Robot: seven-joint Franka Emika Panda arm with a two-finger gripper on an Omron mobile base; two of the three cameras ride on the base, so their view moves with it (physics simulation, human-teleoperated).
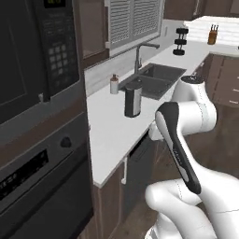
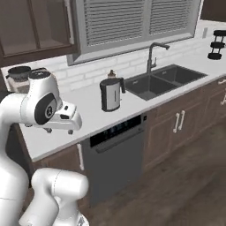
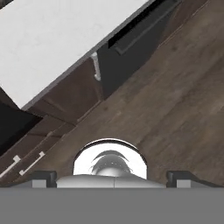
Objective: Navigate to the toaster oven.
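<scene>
Where the toaster oven stands I cannot tell from these frames, so I also cannot tell which way its door faces or how its long axis runs. The first risk follows from that: the base could settle in front of the wrong appliance. The built-in microwave (image 1: pixel 42 51) with its keypad fills the upper left of the left base view, with the wall oven (image 1: pixel 42 186) under it at lower left. Both are dark and boxy, and neither is the small countertop oven that is wanted.

The second risk is a knock while driving. The arm is folded close to the edge of the white bench (image 1: pixel 112 135), with the hand hanging just off the bench front to the left of the dishwasher (image 2: pixel 117 154), left of centre in the right base view. A turn towards the cabinets could, in my judgement, drive the wrist or elbow into the bench edge or the tall oven column.

A kettle (image 2: pixel 110 93) stands upright on the bench at mid frame, beside the sink (image 2: pixel 163 81) to its right, so a wide swing over the bench might tip it.

The end effector (image 3: pixel 112 178) is released, with its tips spread wide at the bottom of the hand view, holding nothing and looking down at the wooden floor (image 3: pixel 175 100)
</scene>
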